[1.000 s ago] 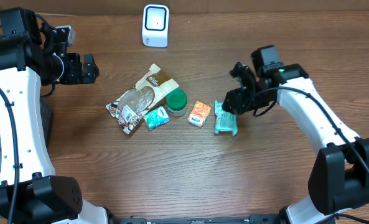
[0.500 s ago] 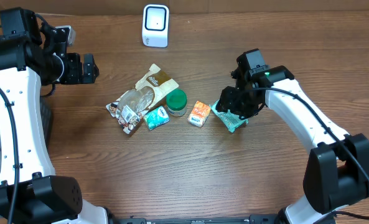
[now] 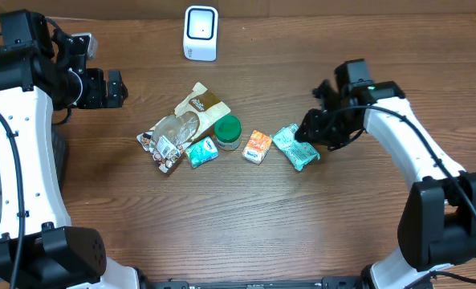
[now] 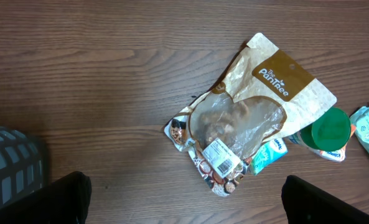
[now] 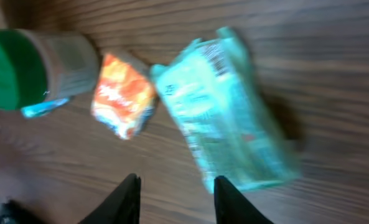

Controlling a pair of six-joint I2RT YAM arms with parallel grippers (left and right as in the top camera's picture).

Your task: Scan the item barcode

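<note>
Right gripper (image 5: pixel 177 180): jaws partly apart and empty. The teal packet (image 5: pixel 224 134) lies flat just ahead of its fingertips. Left gripper (image 4: pixel 184 179): wide open, empty, above a windowed pouch (image 4: pixel 246 118) holding snacks. Green-lidded jar (image 3: pixel 228 132): contents unclear. Risk: jaws closing on the flat packet may pinch only film, letting it slip before it reaches the scanner (image 3: pixel 201 33).

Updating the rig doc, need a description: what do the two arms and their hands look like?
Left arm and right arm: white shell links, black joint housings, thin black cables along them. Small green light on the right arm's wrist housing. Left hand and right hand are black, with dark tapered fingers in the right wrist view.
</note>
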